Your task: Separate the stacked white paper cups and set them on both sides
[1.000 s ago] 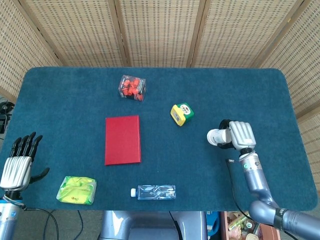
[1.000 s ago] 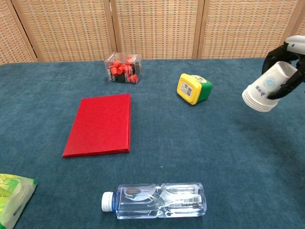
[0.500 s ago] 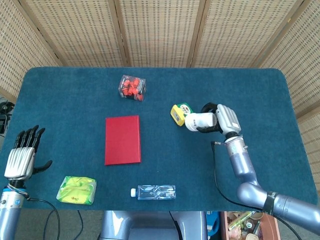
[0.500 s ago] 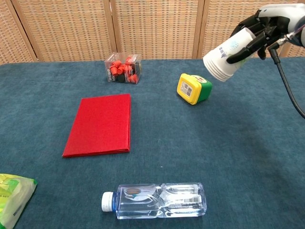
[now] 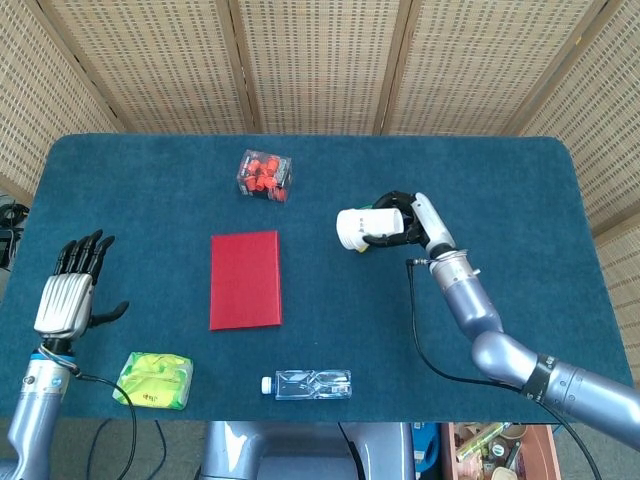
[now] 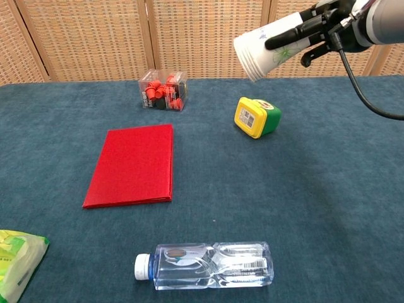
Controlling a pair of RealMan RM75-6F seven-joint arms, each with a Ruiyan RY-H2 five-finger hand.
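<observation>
My right hand (image 5: 408, 224) (image 6: 319, 24) grips the stack of white paper cups (image 5: 356, 228) (image 6: 262, 46) and holds it in the air, lying sideways with the rims pointing left. In the head view the stack hangs over the yellow and green tub, which it hides there. My left hand (image 5: 70, 291) hovers over the table's left front edge with its fingers spread and nothing in it; the chest view does not show it.
A red book (image 5: 245, 279) lies left of centre. A clear box of red pieces (image 5: 265, 175) stands at the back. A plastic water bottle (image 5: 312, 384) lies near the front edge, a yellow-green packet (image 5: 154, 380) at the front left. The tub sits on the cloth.
My right hand has carried the cup stack up and leftward from the table's right side to above the tub. My left hand has moved forward and slightly inward.
</observation>
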